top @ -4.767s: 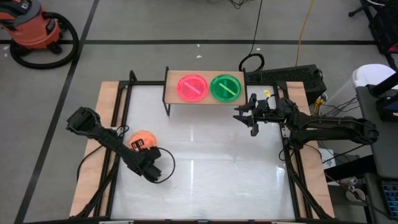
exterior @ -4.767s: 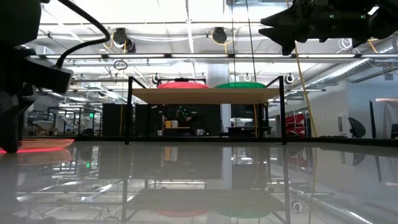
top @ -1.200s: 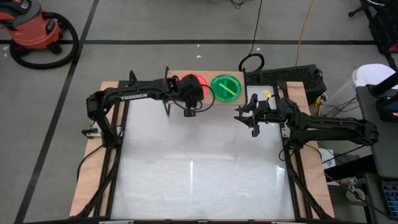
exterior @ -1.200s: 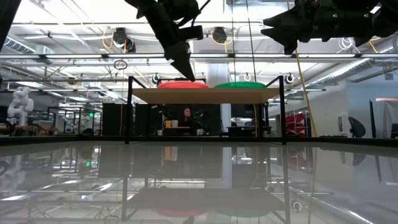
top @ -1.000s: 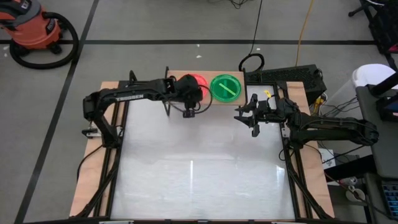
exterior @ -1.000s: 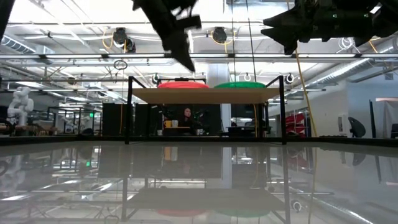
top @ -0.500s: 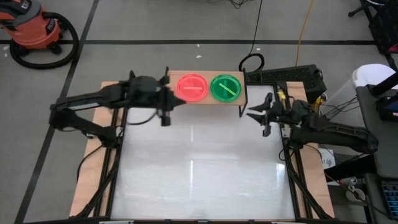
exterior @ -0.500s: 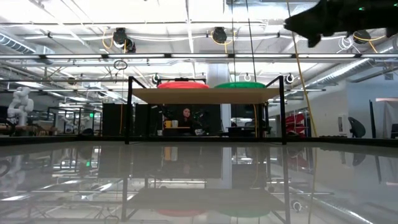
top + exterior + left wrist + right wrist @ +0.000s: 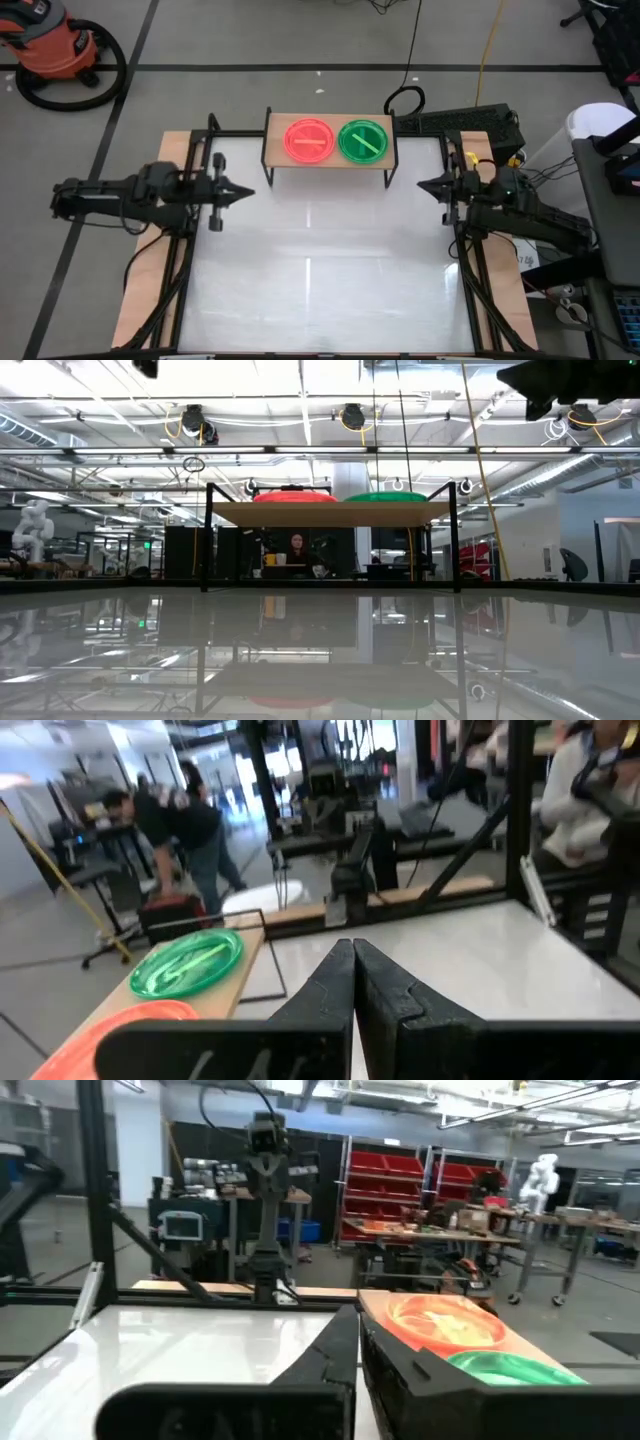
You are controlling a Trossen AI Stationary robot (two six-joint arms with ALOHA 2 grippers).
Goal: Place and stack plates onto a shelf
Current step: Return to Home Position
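Observation:
The light-wood shelf (image 9: pixel 273 140) stands at the table's far middle on black legs. On it rest two stacks of plates: a pink-orange stack (image 9: pixel 309 140) on its left half and a green stack (image 9: pixel 363 140) on its right half. Both also show in the low view, the pink (image 9: pixel 292 495) and the green (image 9: pixel 386 496). My left gripper (image 9: pixel 243 192) is shut and empty, above the table's left side, pointing toward the right. My right gripper (image 9: pixel 424 185) is shut and empty at the right side, pointing left. The wrist views show the shut fingers (image 9: pixel 352 948) (image 9: pixel 357 1315).
The white tabletop (image 9: pixel 320 270) lies inside a black frame. A cable coil (image 9: pixel 405 100) and a dark box (image 9: pixel 470 122) lie behind the shelf's right end. An orange vacuum (image 9: pixel 55 45) stands on the floor at far left. People show in the room beyond.
My left gripper has drawn back from above the pink-orange stack toward the table's left edge and a little nearer. My right gripper has drawn back toward the right edge and has shut. The plates on the shelf have stayed still.

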